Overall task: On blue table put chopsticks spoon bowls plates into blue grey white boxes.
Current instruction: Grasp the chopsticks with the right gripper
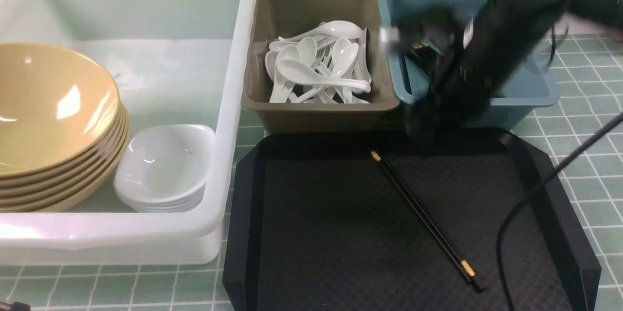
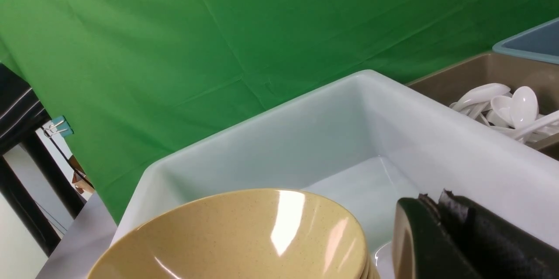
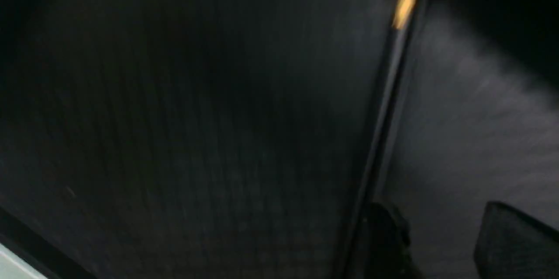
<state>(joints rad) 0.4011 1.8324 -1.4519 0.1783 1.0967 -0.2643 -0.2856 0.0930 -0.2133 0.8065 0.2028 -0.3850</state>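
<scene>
**Front view**
- Blue table [image 1: 589, 87] carries three bins and a black tray [image 1: 316, 233].
- White tub [image 1: 121, 230] at 9 o'clock. Inside: stack of tan bowls [image 1: 48, 126] at its 8 o'clock side, stack of white plates [image 1: 165, 170] just beside them, touching.
- Grey bin [image 1: 316, 9] at 12 o'clock, holds a heap of white spoons [image 1: 316, 70].
- Blue bin [image 1: 418, 2] at 1 o'clock, mostly hidden by right arm [image 1: 506, 24]. Gold-banded stick ends [image 1: 419, 49] show inside it.
- Tray at 6 o'clock. Pair of chopsticks [image 1: 421, 213] lies flat on it, running from 12 toward 5 o'clock.
- Right gripper [image 1: 428, 106] is a motion-blurred mass over the tray's far edge, in front of the blue bin. Finger state not readable here.

**Left wrist view**
- Left gripper [image 2: 430, 202]: fingers pressed together, nothing between them. It is in front of the tub, near the bowls [image 2: 244, 235].
- Tub wall [image 2: 305, 139], grey bin [image 2: 480, 69] w/ spoons [image 2: 515, 106] and blue bin corner [image 2: 537, 43] sit beyond. Green backdrop [image 2: 218, 30] is behind.

**Right wrist view**
- Very blurred. Tray surface [image 3: 174, 139] fills the frame.
- Chopsticks [image 3: 384, 117] lie on it.
- Right gripper [image 3: 450, 244]: fingers [image 3: 384, 239] spread apart w/ a clear gap, holding nothing. The sticks pass just beside one finger, not in the gap.
</scene>
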